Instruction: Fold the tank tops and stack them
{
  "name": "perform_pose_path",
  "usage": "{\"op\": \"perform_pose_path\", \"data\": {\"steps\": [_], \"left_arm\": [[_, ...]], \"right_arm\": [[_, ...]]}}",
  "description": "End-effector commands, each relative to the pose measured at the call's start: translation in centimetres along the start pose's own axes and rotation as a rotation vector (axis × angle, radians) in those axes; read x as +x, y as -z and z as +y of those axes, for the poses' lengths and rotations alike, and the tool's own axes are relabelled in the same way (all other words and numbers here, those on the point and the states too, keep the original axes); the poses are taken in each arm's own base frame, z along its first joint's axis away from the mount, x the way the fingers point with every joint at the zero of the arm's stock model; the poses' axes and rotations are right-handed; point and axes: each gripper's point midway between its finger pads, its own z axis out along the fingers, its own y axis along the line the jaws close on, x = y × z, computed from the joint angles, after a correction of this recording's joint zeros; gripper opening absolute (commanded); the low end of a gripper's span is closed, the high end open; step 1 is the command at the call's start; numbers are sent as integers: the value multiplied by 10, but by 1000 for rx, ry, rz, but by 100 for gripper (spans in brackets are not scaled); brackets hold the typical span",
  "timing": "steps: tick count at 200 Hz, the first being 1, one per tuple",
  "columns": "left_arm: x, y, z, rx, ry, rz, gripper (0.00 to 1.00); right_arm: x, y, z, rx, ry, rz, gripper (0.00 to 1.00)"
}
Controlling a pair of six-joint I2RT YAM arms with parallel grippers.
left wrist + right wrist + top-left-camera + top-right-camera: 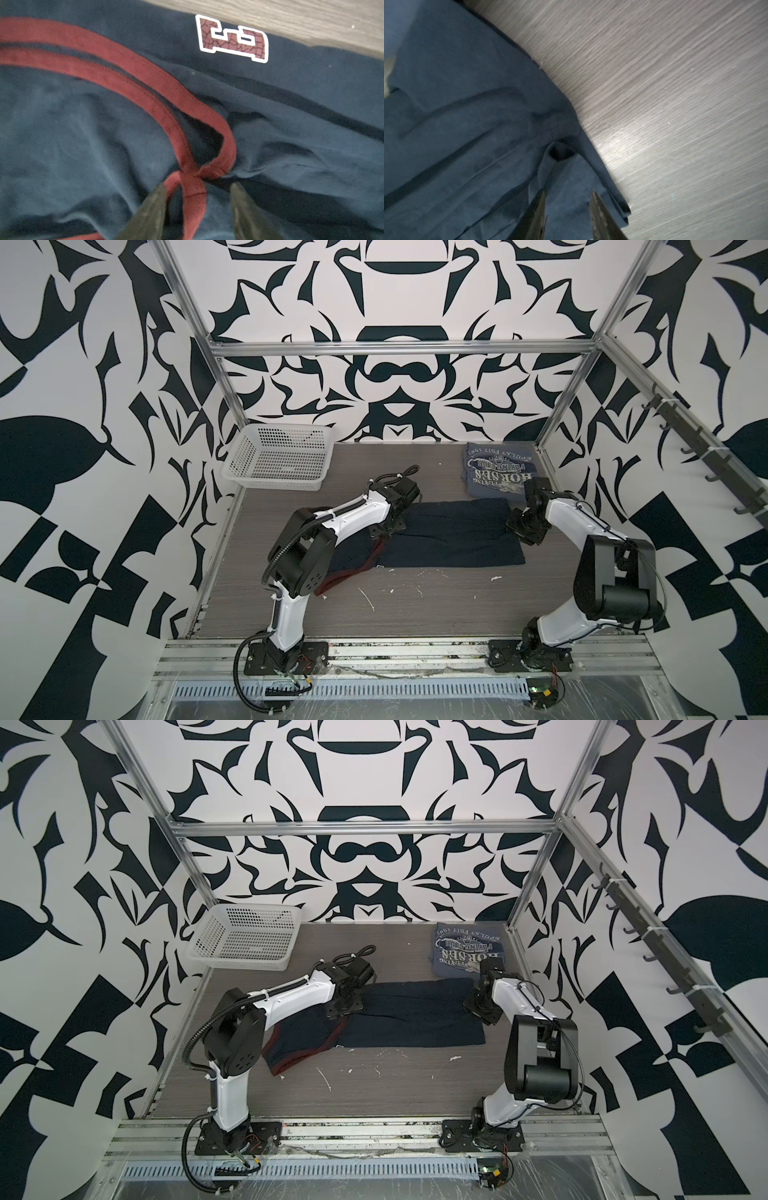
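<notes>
Nearest, both arms are bolted on a metal rail (407,651) at the front edge of the table (415,605). The grey wood surface of the table carries some white flecks (368,599).

Behind this, in the middle of the table, lies the dark navy tank top (453,539). It is stretched flat from left to right in both top views. Its end with the red trim (376,556) points to the left and goes partly under the left arm.

The left gripper (388,526) is low over this end. In the left wrist view, the jaws of the left gripper (198,185) are spread, one on each side of the place where the red straps cross. A red letter patch (232,39) with a white outline sits near the edge of the cloth.

The right gripper (521,531) is at the right end of the same top. In the right wrist view, its jaws stand a little apart with a raised fold of navy cloth between them. Whether they pinch it, I cannot tell.

Farther, in the far right corner, the slate grey-blue tank top (494,472) lies folded with its white print up, just behind the navy one.

In the far left corner stands the white perforated basket (270,479). Its inside shows only its own holed floor.
</notes>
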Motion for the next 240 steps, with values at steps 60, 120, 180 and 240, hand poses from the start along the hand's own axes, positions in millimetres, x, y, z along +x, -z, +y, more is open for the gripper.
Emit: {"op": "perform_pose_path", "data": {"steps": [60,120,180,240], "left_arm": [[0,-18,18,-50,19,32,32],[1,-22,19,-45,24,41,26],[1,-22,18,-39,26,38,22],[1,-17,15,-5,40,27,15]], "right_arm": [[-18,0,25,-90,-11,-21,41],[-15,-4,29,-113,-33,-9,56],[-15,-20,18,-38,-30,11,50],[-22,-2,7,9,-30,-55,12]]}}
